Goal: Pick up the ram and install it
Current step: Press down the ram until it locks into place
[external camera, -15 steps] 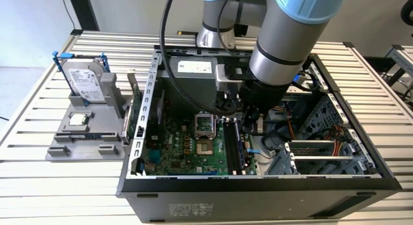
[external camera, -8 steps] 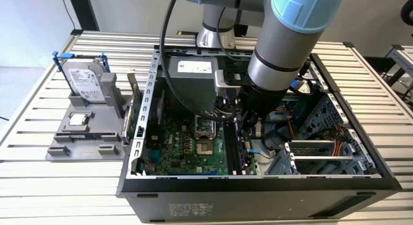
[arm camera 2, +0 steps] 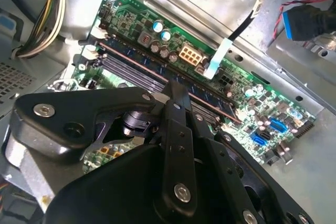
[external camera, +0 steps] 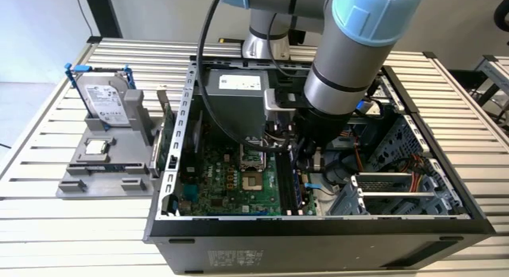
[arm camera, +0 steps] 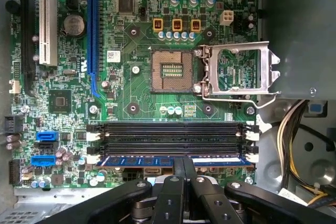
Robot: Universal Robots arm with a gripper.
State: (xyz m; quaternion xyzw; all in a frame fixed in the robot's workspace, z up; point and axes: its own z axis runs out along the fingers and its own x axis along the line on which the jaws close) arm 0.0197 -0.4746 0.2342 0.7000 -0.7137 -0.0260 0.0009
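The ram (arm camera: pixel 173 160) lies along the nearest memory slot, low in the first wrist view, just under 3 bare slots (arm camera: pixel 173 139). The gripper (arm camera: pixel 183 167) has its fingers pressed together on the stick's top edge at mid-length. Light, stiff, thin — probably fragile at chips and contacts, so the bare edges suit holding.

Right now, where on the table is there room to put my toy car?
The slatted table is bare in front of the grey holder, and at the exterior view's right of the computer case. Inside the case it is crowded: the hand is at the ram.
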